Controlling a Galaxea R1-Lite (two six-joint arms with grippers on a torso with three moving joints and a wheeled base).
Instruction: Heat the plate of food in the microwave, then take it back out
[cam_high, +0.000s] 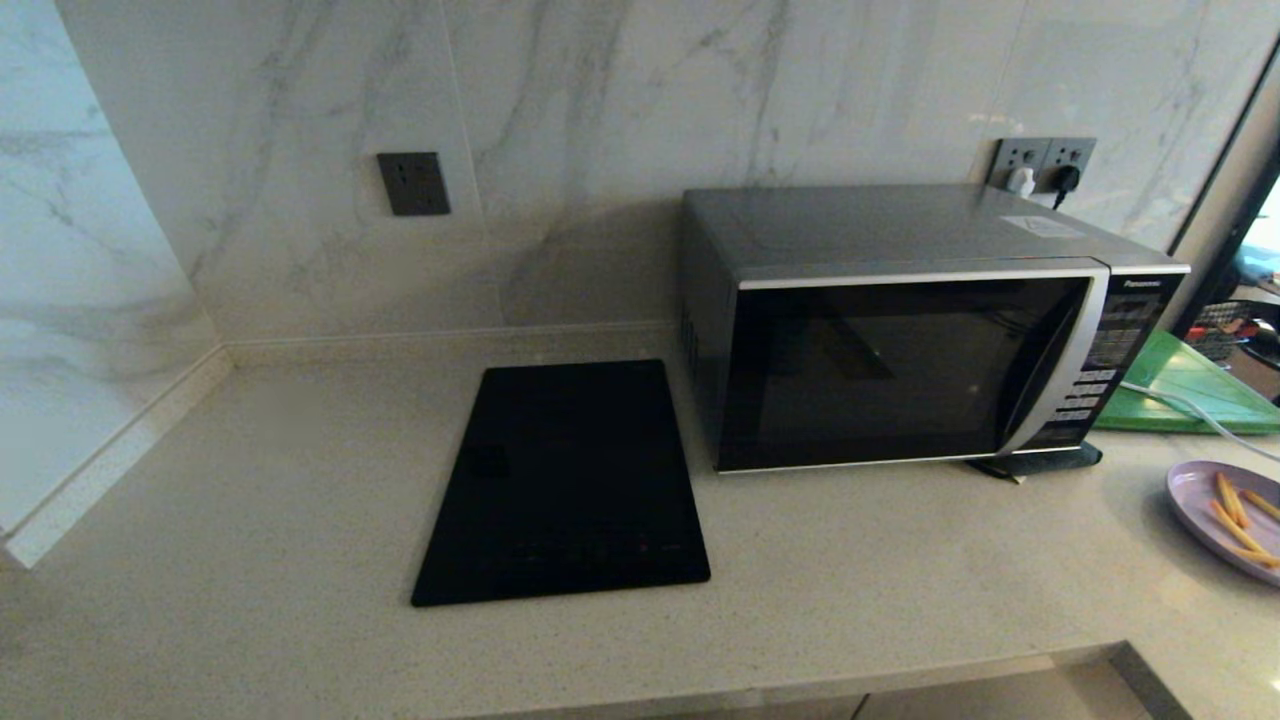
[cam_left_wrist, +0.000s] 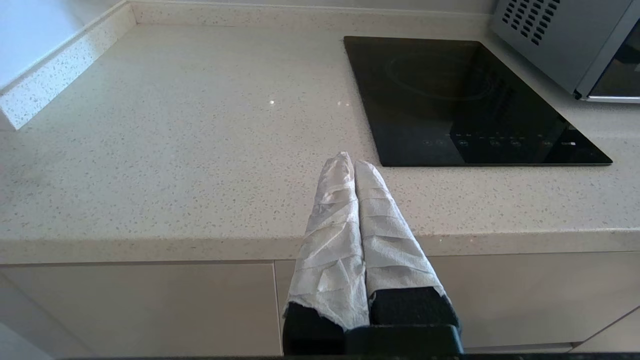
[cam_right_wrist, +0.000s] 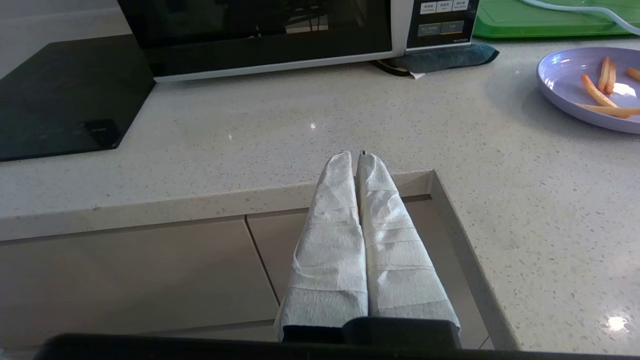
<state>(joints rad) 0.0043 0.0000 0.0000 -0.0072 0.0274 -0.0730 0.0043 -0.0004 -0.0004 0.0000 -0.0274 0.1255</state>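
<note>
Lilac plate (cam_high: 1228, 517) with fries sits on the counter (cam_high: 300, 480), right of the microwave (cam_high: 905, 330) and apart from it, door shut, so nothing heated yet. Both grippers hang off the counter's front edge, left (cam_left_wrist: 354, 162) and right (cam_right_wrist: 358, 156), fingers pressed together, empty, likely parked before any reach.

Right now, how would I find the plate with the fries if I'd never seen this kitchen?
Find the big grey microwave on the pale counter. Go past its button side, toward the counter's right end; the plate of food lies there, in front of the green board. It is the only round, lilac thing, with thin orange sticks on it.
</note>
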